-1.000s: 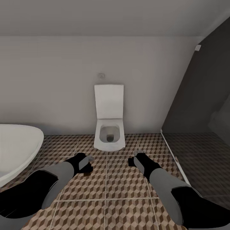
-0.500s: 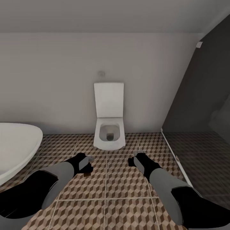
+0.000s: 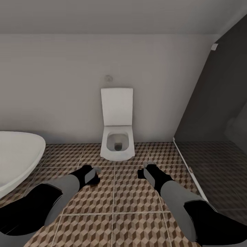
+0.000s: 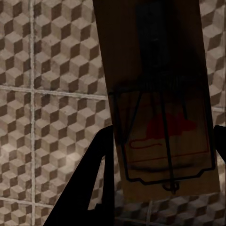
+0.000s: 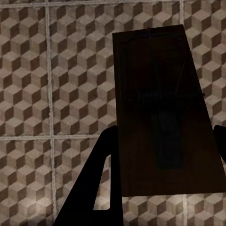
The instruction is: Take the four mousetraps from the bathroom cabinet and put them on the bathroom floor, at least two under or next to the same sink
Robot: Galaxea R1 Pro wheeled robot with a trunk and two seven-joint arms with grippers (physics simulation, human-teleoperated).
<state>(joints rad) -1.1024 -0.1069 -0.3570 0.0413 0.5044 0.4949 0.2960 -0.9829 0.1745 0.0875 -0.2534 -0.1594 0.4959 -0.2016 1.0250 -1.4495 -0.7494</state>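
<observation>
While each hand pinches a flat brown wooden mousetrap (image 4: pixel 160 103), both hover over the cube-patterned tile floor (image 3: pixel 130 199).
Turn toward the white basin (image 3: pixel 17 161) left of the toilet (image 3: pixel 117 144); lower the left hand (image 3: pixel 93 175) and right hand (image 3: pixel 142 171) before releasing their traps (image 5: pixel 165 117).

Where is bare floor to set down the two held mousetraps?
The bathroom floor lies open between the left gripper and right gripper, bordered ahead by the toilet, left by the white basin, right by the dark glass partition. Tightest beside the toilet base.
</observation>
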